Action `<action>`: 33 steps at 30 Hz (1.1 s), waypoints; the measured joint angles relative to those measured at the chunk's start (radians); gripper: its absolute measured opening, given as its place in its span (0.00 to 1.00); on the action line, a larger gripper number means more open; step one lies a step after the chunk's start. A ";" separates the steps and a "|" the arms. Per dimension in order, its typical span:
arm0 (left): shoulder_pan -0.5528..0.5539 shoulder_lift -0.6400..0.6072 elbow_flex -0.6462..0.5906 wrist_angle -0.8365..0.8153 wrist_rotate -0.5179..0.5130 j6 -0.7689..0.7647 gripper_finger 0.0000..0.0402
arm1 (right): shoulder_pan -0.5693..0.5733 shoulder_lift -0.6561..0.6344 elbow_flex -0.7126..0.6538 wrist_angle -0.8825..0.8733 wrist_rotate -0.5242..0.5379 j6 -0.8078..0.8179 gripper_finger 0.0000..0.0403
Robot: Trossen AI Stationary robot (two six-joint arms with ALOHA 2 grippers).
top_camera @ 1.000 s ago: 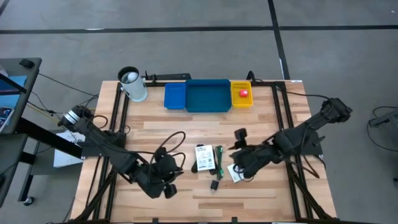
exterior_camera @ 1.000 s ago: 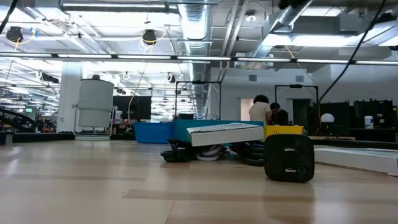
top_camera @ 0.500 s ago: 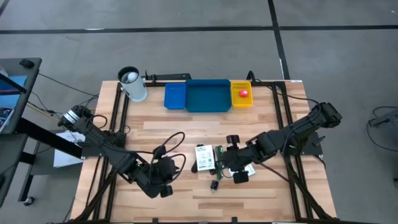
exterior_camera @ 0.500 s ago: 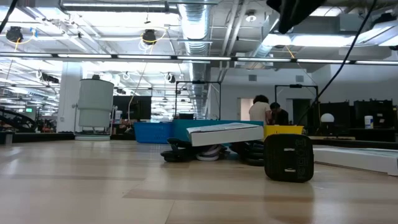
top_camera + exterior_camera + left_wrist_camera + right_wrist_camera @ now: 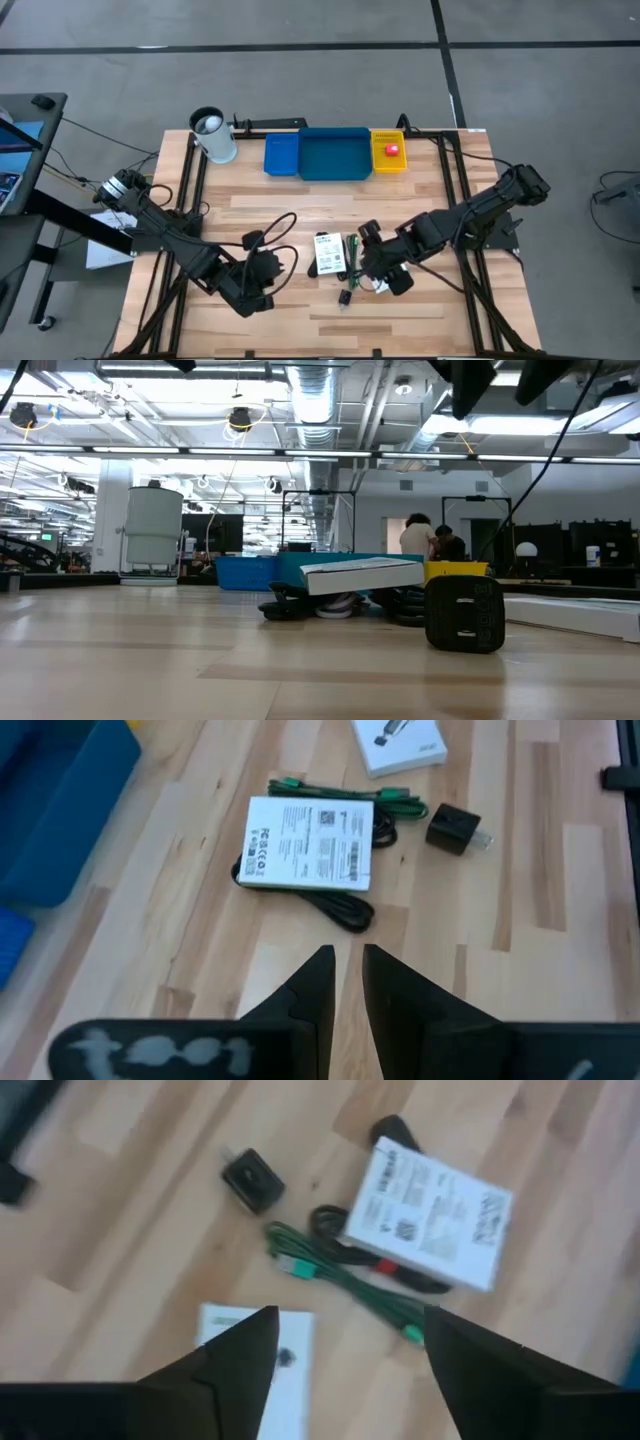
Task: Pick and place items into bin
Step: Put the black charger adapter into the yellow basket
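The right gripper [image 5: 362,262], fingers spread wide, hovers over the pile at the table's near middle: 2 white packets [image 5: 430,1212], a green cable [image 5: 345,1280] and a black plug [image 5: 248,1177]. It should centre on 1 item and lower straight. The left gripper [image 5: 341,982], fingers nearly together, waits left of the pile. The trays [image 5: 334,155] sit at the far edge.

Both arms are dark and jointed, trailing black cables, each hand ending in two tapered matte black fingers [image 5: 240,1355].
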 joint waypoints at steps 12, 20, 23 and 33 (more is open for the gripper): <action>0.000 -0.056 0.000 0.071 -0.150 -0.179 0.11 | 0.102 0.036 -0.001 0.055 0.055 -0.276 0.63; 0.000 -0.058 0.000 0.204 -0.217 -0.173 0.11 | 0.161 0.178 0.015 0.044 0.141 -0.345 0.63; -0.001 -0.058 0.000 0.220 -0.217 -0.174 0.11 | 0.173 0.231 0.058 0.047 0.174 -0.406 0.63; -0.002 -0.058 0.000 0.252 -0.218 -0.174 0.11 | 0.163 0.282 0.133 0.086 0.118 -0.476 0.63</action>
